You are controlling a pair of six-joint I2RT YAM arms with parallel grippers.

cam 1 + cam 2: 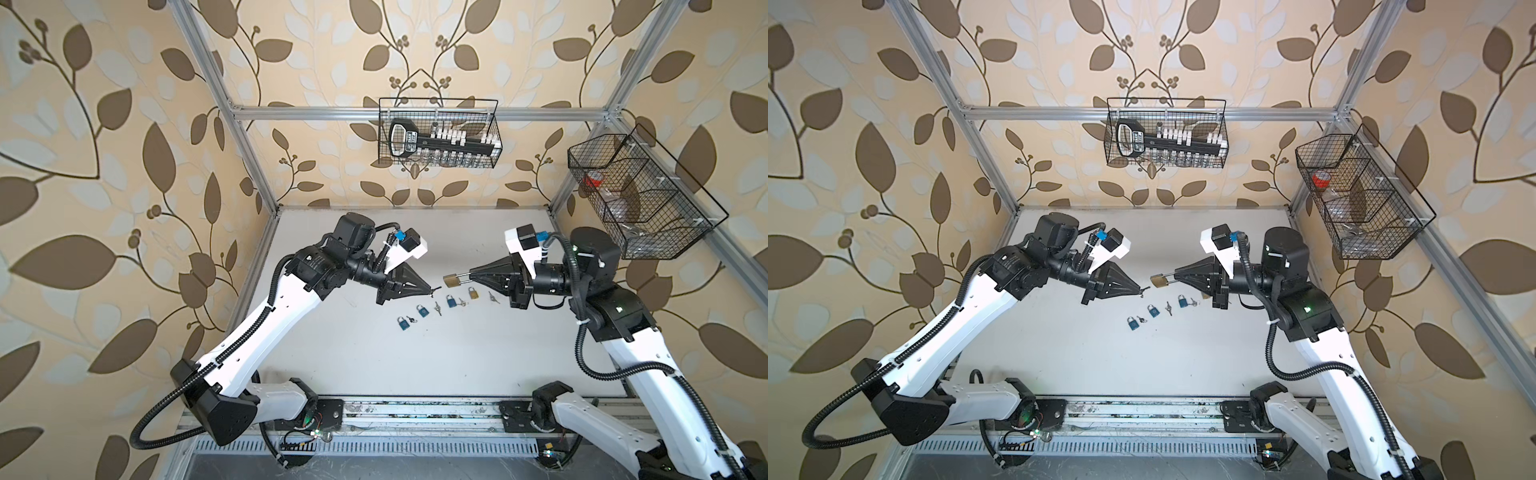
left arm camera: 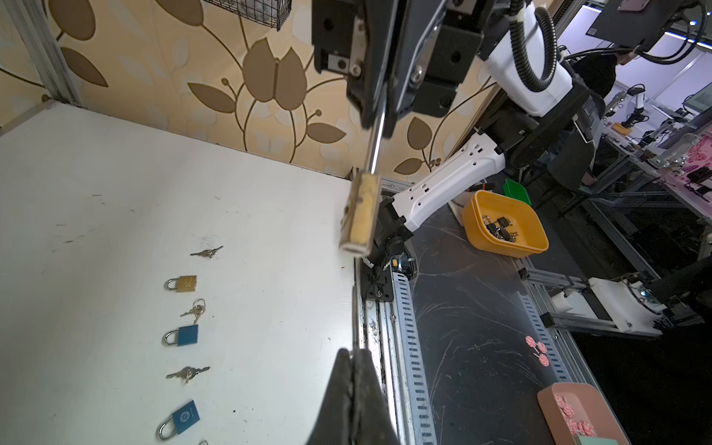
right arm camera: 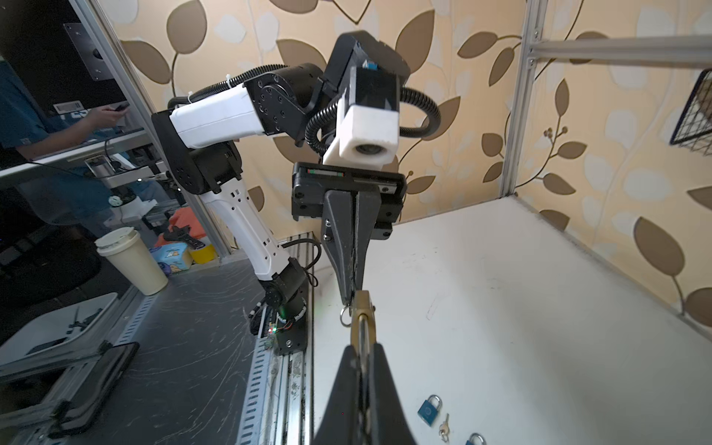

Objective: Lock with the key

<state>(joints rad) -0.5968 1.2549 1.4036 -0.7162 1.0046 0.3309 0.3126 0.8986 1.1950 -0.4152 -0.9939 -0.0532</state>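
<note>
The left tool (image 1: 431, 289) is clenched on a small metal key with a split ring (image 3: 345, 318). In the right wrist view the ring hangs just below the fingertips. The right tool (image 1: 471, 274) is clenched on the steel shackle of a large brass padlock (image 1: 451, 281), and the padlock body points toward the left tool.

We see both tools raised over the middle of the white counter (image 1: 374, 365), tip facing tip. In both top views a narrow gap separates the key from the padlock body. In the right wrist view the two overlap, so we cannot tell whether they touch. We also cannot tell whether the shackle is seated in the body.

A slanted row lies flat on the counter, just on the arm-base side of the tools:
- first blue padlock (image 1: 402, 324)
- second blue padlock (image 1: 422, 310)
- third blue padlock (image 1: 451, 301)
- small brass padlock (image 1: 473, 293)

Loose key sets (image 1: 437, 307) lie beside these locks.

A black wire basket (image 1: 436, 99) hangs on the frame rail above the far edge of the counter. A second wire basket (image 1: 598, 143) hangs on the frame beyond the right edge.
</note>
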